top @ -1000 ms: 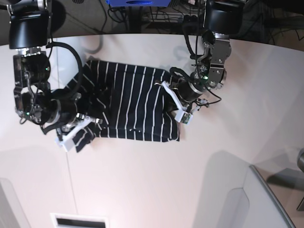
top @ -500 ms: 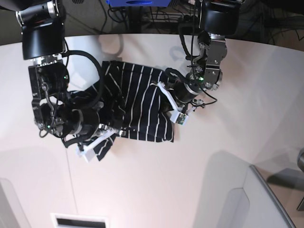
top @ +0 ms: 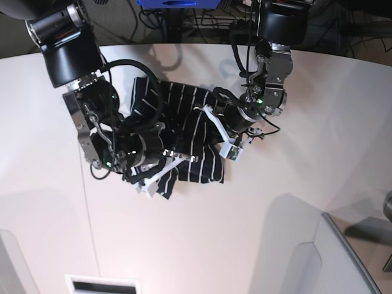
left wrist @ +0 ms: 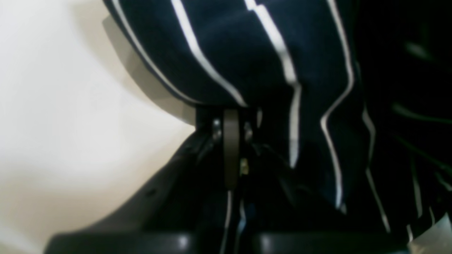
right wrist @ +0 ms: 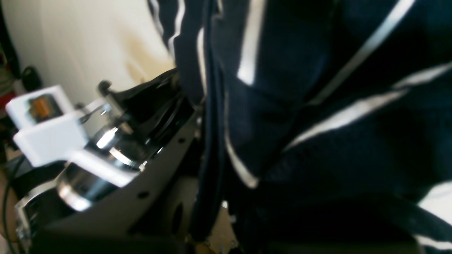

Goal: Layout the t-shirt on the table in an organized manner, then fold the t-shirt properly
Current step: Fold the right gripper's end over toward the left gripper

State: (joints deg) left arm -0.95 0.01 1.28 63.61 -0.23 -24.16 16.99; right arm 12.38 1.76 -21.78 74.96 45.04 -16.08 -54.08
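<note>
Nearest the bottom of the base view, white table [top: 202,245] with a white-framed black slot at lower left and a grey-edged panel at lower right. Just above centre-left, the right gripper [top: 160,173], closed tight on a dark fold at the lower left edge of the t-shirt [top: 184,122]; in the right wrist view, striped cloth [right wrist: 317,106] bunched against the black finger and filling most of the frame, pale tabletop [right wrist: 88,42] at upper left. At centre, the shirt itself, dark navy with thin white stripes, crumpled and drawn in between the two arms, lying on the table and lifted where gripped. Just right of centre, the left gripper [top: 228,144], clamped on the shirt's right edge, jaws fully closed on fabric; in the left wrist view, cloth [left wrist: 268,63] hanging over the closed fingertips at mid-frame, white table [left wrist: 70,106] across the left half. Farther up, the curved far edge of the table, then cables and dark clutter along the top of the frame.
</note>
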